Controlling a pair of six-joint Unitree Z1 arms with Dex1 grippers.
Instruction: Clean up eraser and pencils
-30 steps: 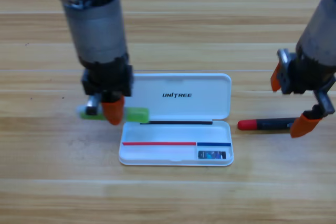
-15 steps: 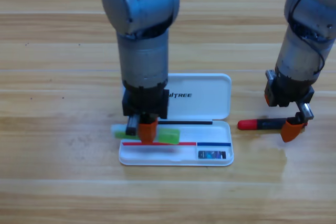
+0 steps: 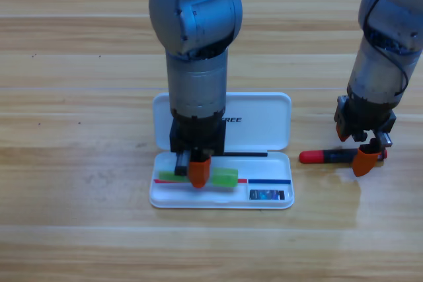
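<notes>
High view shows a white plastic case (image 3: 261, 130) lying open on the wooden table (image 3: 73, 216), its glossy lid with rounded corners folded back above a shallow tray. Every place below is given from this case.

Over the tray's left half, the left gripper (image 3: 193, 171) points straight down from a thick grey cylindrical arm, and its orange jaws are clamped on the green pencil (image 3: 221, 177). That stubby stick lies level across the tray's left part, pale green on its left stretch and bright green at its right end, with the gripper hiding its middle. Whether it touches the tray floor cannot be told.

In the tray's lower right corner sits the eraser (image 3: 267, 195), a tiny dark rectangular block with bluish marks, lying flat.

Just right of the case, on the bare wood, lies the red-ended pencil (image 3: 328, 156), its smooth red end toward the case and its dark printed body running away from it. The right gripper (image 3: 365, 153) hangs over that far end, reaching down from a grey arm. One orange jaw tip shows in front of the pencil; whether its jaws are apart or together cannot be told.
</notes>
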